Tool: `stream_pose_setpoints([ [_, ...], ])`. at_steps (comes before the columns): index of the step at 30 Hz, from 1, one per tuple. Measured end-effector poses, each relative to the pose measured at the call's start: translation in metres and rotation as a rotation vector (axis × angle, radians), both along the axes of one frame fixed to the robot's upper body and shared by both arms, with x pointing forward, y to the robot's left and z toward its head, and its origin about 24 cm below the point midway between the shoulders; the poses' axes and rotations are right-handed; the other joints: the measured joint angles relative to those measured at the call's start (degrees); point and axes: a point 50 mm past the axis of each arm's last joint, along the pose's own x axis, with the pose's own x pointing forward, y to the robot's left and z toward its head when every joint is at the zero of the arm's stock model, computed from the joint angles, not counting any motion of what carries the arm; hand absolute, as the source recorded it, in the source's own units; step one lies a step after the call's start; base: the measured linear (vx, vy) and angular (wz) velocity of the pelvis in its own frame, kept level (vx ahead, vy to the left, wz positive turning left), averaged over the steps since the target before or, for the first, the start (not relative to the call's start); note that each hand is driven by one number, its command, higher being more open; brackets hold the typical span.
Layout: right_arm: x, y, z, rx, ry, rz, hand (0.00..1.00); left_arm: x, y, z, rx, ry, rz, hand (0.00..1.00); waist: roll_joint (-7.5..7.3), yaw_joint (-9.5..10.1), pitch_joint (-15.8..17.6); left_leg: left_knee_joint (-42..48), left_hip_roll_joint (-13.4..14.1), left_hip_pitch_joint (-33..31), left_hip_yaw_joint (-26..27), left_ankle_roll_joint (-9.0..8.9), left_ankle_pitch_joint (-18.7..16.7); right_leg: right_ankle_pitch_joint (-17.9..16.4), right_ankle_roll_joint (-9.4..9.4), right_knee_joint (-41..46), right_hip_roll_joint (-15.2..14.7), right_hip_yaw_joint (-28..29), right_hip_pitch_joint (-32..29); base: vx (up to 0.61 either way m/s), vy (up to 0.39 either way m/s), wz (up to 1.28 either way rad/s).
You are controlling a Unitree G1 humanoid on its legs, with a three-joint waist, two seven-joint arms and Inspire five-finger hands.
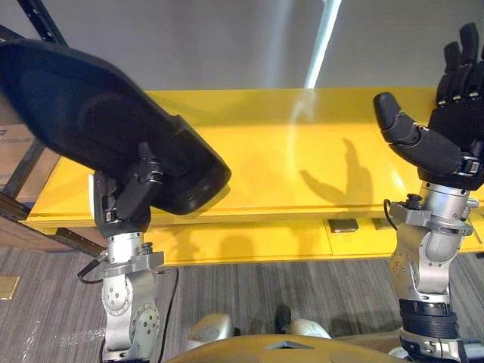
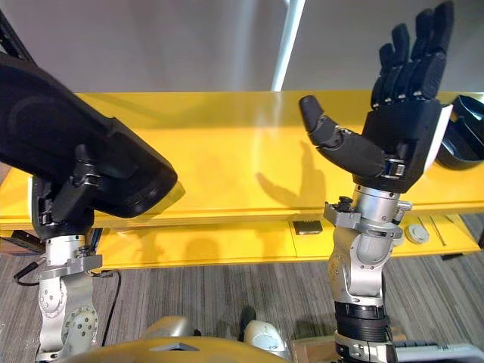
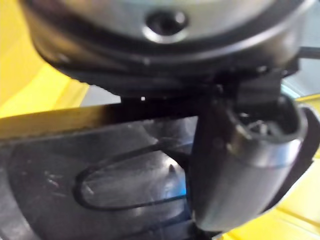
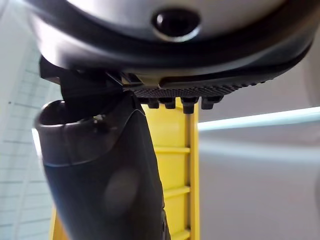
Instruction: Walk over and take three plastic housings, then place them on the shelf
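Black and glossy, a large curved black plastic housing (image 1: 83, 113) sits in the grip of the left hand (image 1: 125, 200). It is held tilted over the left part of the long yellow metal shelf (image 1: 287, 151). The thumb is curled against the housing's near face, and in the left wrist view we see it (image 3: 240, 165) pressed onto the dark shell beside an oval outline moulded into the surface. The fingers are behind the shell, so the hand pinches the piece between thumb and fingers. The housing's lower end hangs close to the shelf's front edge, and we cannot tell whether it touches.

The right hand (image 2: 393, 144) is raised over the right part of the shelf with its palm turned up. Its fingers are straight and its thumb is spread wide, with nothing in it.

On the shelf top, at the far right and just beside the right hand, lies a second black housing (image 2: 467, 140), cut off by the edge of the view. Below the shelf's front lip runs a lower yellow ledge (image 2: 227, 242), which carries a small dark square piece (image 2: 308, 226) and, further right, a round grey disc (image 2: 415, 234).

At the left stands a brown cardboard box (image 1: 19, 147) behind a black metal frame (image 1: 41, 23). Grey striped carpet (image 1: 302, 295) covers the floor in front.
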Motion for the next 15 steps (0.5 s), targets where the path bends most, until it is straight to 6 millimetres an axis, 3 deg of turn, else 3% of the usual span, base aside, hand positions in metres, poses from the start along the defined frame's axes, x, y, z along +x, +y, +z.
stream_pose_setpoints([
  [1,0.000,0.000,-0.004,0.021,0.018,-0.016,1.00,0.003,-0.004,0.001,0.005,-0.008,-0.028,0.00,0.08,-0.31,0.05,-7.92,1.68,-0.12,0.65,-1.27,1.52,-0.12,0.20,-0.01,-1.61,-0.64,0.61,0.05,0.193,0.17],
  [2,-0.002,-0.002,-0.008,0.032,0.035,-0.032,1.00,0.006,-0.009,0.004,0.012,-0.021,-0.057,0.00,1.26,-1.10,0.09,-15.73,3.79,0.40,1.91,-2.53,8.60,-0.80,1.69,0.24,-2.35,-1.28,1.31,0.07,0.251,0.17],
  [3,-0.003,-0.002,-0.011,0.033,0.047,-0.045,1.00,0.007,-0.012,0.005,0.023,-0.028,-0.069,0.00,1.22,-1.36,0.32,-16.06,3.75,1.12,3.63,-2.01,10.91,-1.79,3.51,0.48,-2.89,-1.11,1.90,0.05,0.284,0.02],
  [7,-0.008,-0.001,-0.026,0.056,0.123,-0.113,1.00,0.015,-0.022,0.009,0.084,-0.017,-0.165,0.00,-0.11,-2.35,0.85,-19.88,-1.79,3.16,5.77,0.78,11.93,-1.81,4.47,1.06,-8.39,-0.84,1.40,0.00,0.214,-0.02],
  [9,-0.012,-0.002,-0.032,0.086,0.148,-0.131,1.00,0.015,-0.027,0.010,0.117,-0.004,-0.227,0.00,-0.62,-2.95,0.93,-21.69,-2.98,3.99,6.40,1.10,12.16,-1.75,4.55,0.99,-9.47,-0.80,1.23,0.00,0.121,-0.08],
  [11,-0.019,-0.003,-0.038,0.119,0.179,-0.152,1.00,0.015,-0.035,0.011,0.157,0.002,-0.311,0.00,-0.81,-3.10,0.87,-22.55,-3.15,4.71,7.42,1.12,12.15,-1.67,4.66,0.92,-9.68,-0.79,1.15,0.04,0.051,-0.15],
  [15,-0.024,-0.007,-0.047,0.127,0.252,-0.181,1.00,0.019,-0.066,0.017,0.233,0.003,-0.534,0.00,-1.22,-5.31,0.54,-22.62,-2.08,4.71,9.23,0.99,11.99,-1.03,5.59,-0.06,-8.82,-0.15,0.48,0.05,-0.023,-0.21],
])
